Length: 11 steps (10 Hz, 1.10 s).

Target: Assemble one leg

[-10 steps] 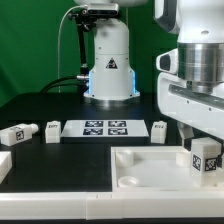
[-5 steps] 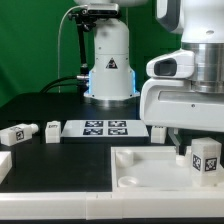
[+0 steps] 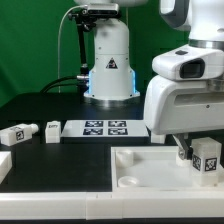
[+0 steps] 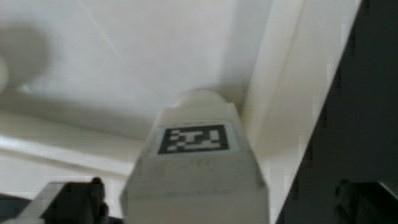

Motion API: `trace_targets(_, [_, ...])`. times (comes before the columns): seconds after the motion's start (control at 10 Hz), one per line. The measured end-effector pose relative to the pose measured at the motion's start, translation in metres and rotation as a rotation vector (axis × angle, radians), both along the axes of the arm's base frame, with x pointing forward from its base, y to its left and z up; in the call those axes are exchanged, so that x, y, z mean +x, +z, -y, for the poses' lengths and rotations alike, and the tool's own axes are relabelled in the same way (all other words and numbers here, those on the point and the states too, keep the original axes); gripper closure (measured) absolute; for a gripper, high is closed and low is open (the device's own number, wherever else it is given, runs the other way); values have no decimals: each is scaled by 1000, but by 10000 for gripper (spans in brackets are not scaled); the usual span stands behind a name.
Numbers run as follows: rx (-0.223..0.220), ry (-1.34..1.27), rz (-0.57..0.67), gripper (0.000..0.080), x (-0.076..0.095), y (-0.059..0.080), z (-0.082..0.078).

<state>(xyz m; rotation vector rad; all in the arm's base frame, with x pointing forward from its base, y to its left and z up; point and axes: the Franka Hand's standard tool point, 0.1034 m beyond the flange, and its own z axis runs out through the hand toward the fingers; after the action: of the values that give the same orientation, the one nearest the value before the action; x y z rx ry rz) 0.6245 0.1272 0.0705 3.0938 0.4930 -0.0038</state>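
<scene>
Exterior view puts your gripper [image 3: 197, 158] low over the large white recessed tray piece [image 3: 150, 166] at the near right of the black table [image 3: 60, 160]. It stands at the tray's right end, with the arm's bulky white housing filling the space above. One dark fingertip [image 3: 185, 155] shows just left of the leg [image 3: 207, 155], a small white block whose black-and-white tag faces the camera. The leg stands upright at the tray's right end.

Your wrist view looks straight down the leg [image 4: 196, 150]. The tag sits on a side face, and the dark fingertips [image 4: 77, 200] show at either side of its near end, with the tray's white wall and floor [image 4: 107, 60] behind it. The pads stand apart wider than the leg and are mostly open, so you do not have it clamped. You cannot tell whether its base touches the tray floor.

Well left of the tray, another tagged block [image 3: 18, 134] lies on the table with a smaller one [image 3: 52, 131] just beside it. The marker board [image 3: 96, 128] lies flat between those blocks and the arm. Behind it stands the robot's white base [image 3: 109, 62], against a green backdrop.
</scene>
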Motion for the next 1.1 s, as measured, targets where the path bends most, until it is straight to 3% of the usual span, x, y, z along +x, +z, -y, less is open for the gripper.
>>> trace_targets(0.2, [1,31,-1,150,0,0,0])
trace_targets(0.4, [1,31,-1,414,0,0,1])
trace_targets(0.5, [0,29,1,414,0,0,2])
trace_targets(0.6, [-1,28,1,509,1,0,2])
trace_targets(0.8, [3,-61,2,508,1,0,2])
trace_targets(1.1, [6,-490,6,508,0,1,3])
